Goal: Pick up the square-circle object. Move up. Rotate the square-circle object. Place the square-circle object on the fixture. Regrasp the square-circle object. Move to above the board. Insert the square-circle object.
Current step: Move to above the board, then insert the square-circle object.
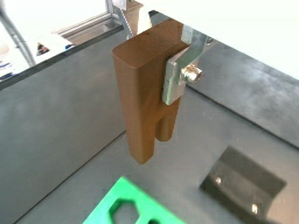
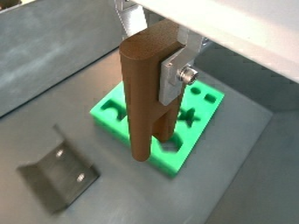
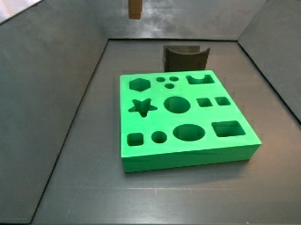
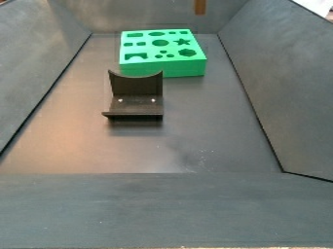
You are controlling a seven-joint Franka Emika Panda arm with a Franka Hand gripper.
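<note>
1. I have the tool high above the floor, pinching the square-circle object near its upper end. In both wrist views a silver finger lies flat against one face of the piece; the opposite finger is hidden behind the wood.
2. The piece hangs upright with its two legs pointing down. The slot between the legs shows clearly in a wrist view, and nothing touches its lower end.
3. In the side views only the bottom tip of the piece shows at the upper edge of the picture, well clear of everything below; the tool itself is out of view there.
4. The board lies flat on the floor with all its cut-outs empty, so I judge the insertion is not yet done.
5. The fixture stands on the floor, apart from the board, and carries nothing.
6. From where things lie, I judge that pick-up and lift are done. The upright hold near the top suits a piece ready for insertion, but I cannot tell from these pictures whether the stop at the fixture is done.
7. In a wrist view the legs appear over the board's near edge, yet a side view puts the piece toward the far end beyond the board. I cannot tell exactly what it hangs over.
8. What is left, at least: line the legs up over the matching hole, lower them in, and release.
</note>
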